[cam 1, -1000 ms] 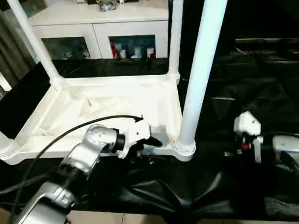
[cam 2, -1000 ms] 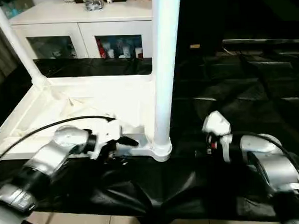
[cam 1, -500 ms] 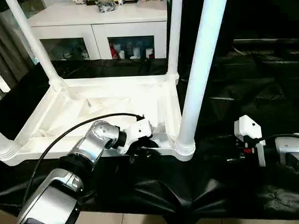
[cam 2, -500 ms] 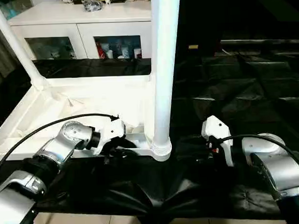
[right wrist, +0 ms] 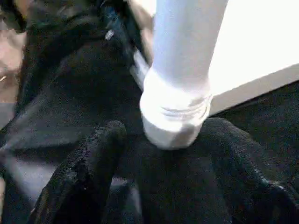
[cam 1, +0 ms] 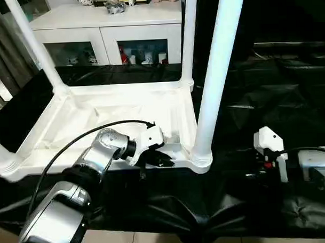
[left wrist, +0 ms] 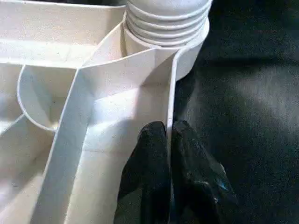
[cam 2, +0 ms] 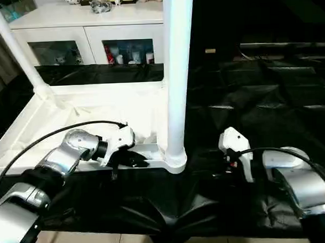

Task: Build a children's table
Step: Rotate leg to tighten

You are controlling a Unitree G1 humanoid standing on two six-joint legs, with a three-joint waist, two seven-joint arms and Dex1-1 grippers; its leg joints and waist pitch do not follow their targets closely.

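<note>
The white tabletop (cam 1: 124, 109) lies upside down on black cloth, ribbed underside up. Legs stand upright in its corner sockets: the near right leg (cam 1: 217, 71), the far right leg (cam 1: 188, 40), the far left leg (cam 1: 34, 46) and the base of the near left leg (cam 1: 1, 156). My left gripper (left wrist: 168, 130) is shut on the tabletop's thin near rim (left wrist: 172, 93), just beside the near right socket (cam 1: 201, 160). My right gripper (right wrist: 166, 128) stands open on the cloth, its fingers (right wrist: 100, 149) spread wide and apart from the flared base of the near right leg (right wrist: 175, 112).
A white cabinet (cam 1: 111, 19) with glass doors stands behind the table. Wrinkled black cloth (cam 1: 268, 96) covers the work surface to the right. A black cable (cam 1: 72, 143) arcs over my left forearm. Pale floor (cam 1: 113, 240) shows at the near edge.
My left gripper's fingers have closed onto the tabletop's near rim. My right gripper has stayed open, in about the same place.
</note>
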